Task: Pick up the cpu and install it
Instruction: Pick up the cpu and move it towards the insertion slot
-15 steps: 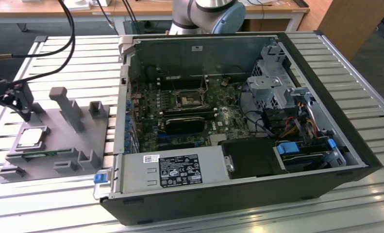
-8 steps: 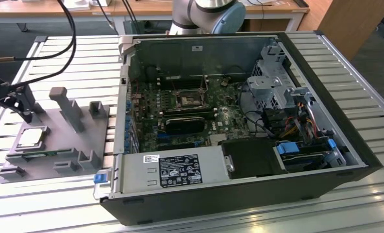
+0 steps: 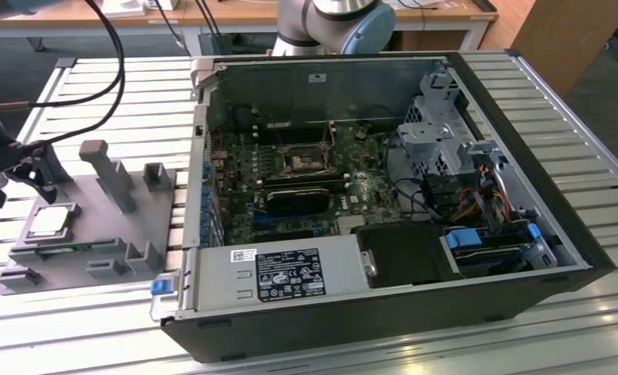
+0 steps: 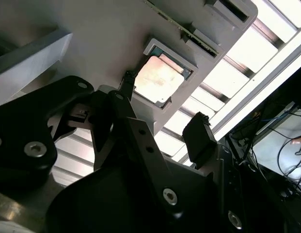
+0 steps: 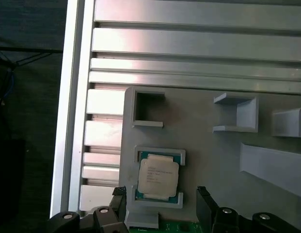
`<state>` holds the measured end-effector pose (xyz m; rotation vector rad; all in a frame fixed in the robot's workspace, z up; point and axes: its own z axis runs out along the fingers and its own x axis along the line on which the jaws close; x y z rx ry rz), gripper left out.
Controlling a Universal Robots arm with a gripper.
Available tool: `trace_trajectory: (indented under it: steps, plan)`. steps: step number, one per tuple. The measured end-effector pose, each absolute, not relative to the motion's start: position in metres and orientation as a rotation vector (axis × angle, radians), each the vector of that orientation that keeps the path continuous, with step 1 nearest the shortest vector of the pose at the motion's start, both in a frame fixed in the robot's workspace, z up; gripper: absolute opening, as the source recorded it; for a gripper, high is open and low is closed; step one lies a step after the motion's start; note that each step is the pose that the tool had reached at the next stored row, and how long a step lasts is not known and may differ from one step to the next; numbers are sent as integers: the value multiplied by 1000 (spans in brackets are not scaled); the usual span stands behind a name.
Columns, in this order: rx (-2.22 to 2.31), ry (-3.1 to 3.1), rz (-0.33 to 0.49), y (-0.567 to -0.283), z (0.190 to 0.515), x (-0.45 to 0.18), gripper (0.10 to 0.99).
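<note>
The cpu (image 5: 158,178) is lying flat in a shallow square recess of the grey holder block (image 5: 208,145), near one edge of the block. I am seeing its shiny silver-grey metal top facing up, with a thin pale rim and bits of green at the recess corners. In the second wrist view the top is catching glare and looking washed out.

The gripper (image 5: 162,203) is hanging just above the block with its jaws spread wider than the cpu. The two black fingers (image 5: 206,206) are standing one to each side of the recess, apart from the chip. It is carrying nothing and I am seeing no contact with the cpu.

In the exterior view the wrist is reaching in from that view's left edge, tilted down toward the block, with black cables (image 3: 108,55) looping off it. The block is resting on the slatted metal table (image 3: 111,94), to the exterior view's left of the open computer case (image 3: 392,312). The black-framed socket (image 3: 306,160) on the motherboard inside is sitting well apart from the cpu.
</note>
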<state>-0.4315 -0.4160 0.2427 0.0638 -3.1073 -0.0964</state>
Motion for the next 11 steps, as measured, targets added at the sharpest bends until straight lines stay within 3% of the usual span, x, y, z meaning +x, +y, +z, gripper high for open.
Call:
trace_trajectory:
  steps: [11]
  plan:
    - [59,-3110,-96,-418,234,-432,682]
